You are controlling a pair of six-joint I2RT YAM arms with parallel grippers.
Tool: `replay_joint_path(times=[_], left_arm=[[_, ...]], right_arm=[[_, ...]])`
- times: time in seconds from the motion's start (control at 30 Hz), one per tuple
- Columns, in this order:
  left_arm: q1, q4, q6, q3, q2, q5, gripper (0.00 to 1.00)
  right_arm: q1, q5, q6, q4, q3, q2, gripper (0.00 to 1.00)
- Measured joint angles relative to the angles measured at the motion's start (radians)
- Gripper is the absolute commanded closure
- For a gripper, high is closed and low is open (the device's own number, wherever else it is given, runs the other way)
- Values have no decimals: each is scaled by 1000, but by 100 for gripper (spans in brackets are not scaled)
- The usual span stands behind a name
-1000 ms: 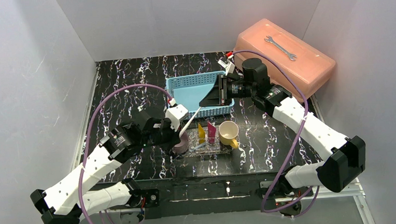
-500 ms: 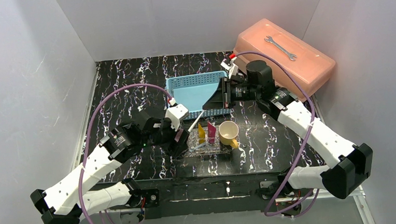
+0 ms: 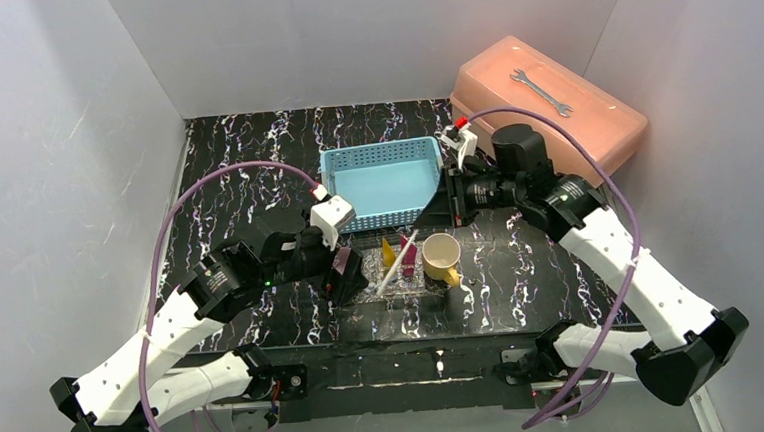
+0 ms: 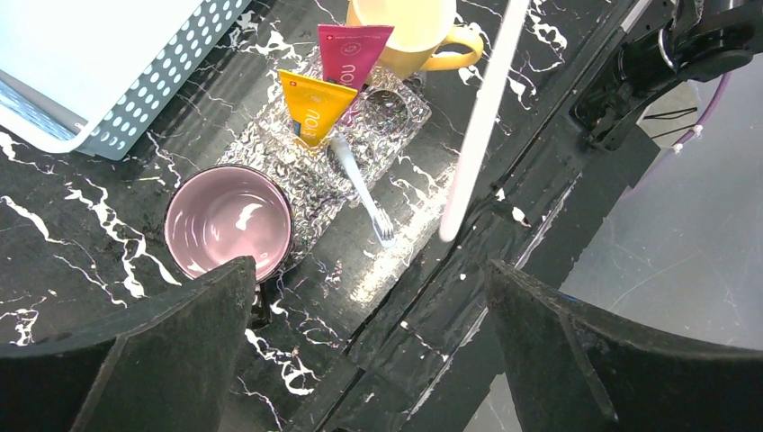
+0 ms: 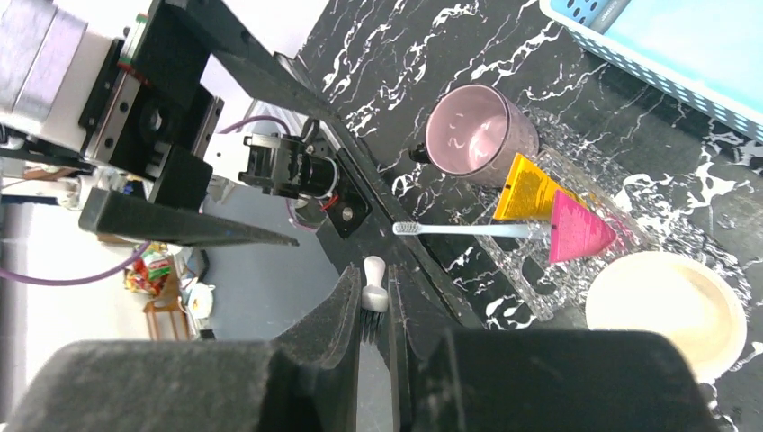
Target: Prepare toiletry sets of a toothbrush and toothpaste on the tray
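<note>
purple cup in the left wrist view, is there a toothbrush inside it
No, the purple cup shows a bare pink inside; a toothbrush stands slanted in the tray beside it.

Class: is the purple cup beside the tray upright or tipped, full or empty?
Upright and empty: the purple cup stands mouth up, and the left wrist view shows only its bare pink inside.

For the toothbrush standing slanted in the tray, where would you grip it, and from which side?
Probably the bare mid-handle of the toothbrush, between its bristle head and the yellow tube, coming straight down with the claw closing across the thin shaft. It stands slanted in the tray with its far end tucked against the tube, so a side approach looks blocked.
</note>
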Motion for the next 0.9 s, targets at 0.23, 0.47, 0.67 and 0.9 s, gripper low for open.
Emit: replay_joint_path(times=[0.23, 0.47, 0.67, 0.9], left_arm=[[0, 13, -15, 0, 0, -5, 2], [0, 30, -24, 0, -9, -32, 2], [0, 44, -25, -6, -12, -56, 2], [0, 69, -25, -60, -28, -84, 2]], right_arm=[[0, 67, -91, -130, 46, -85, 99], [1, 194, -179, -256, 106, -126, 99], [36, 316, -211, -304, 111, -136, 99], [155, 456, -214, -326, 111, -139, 99]])
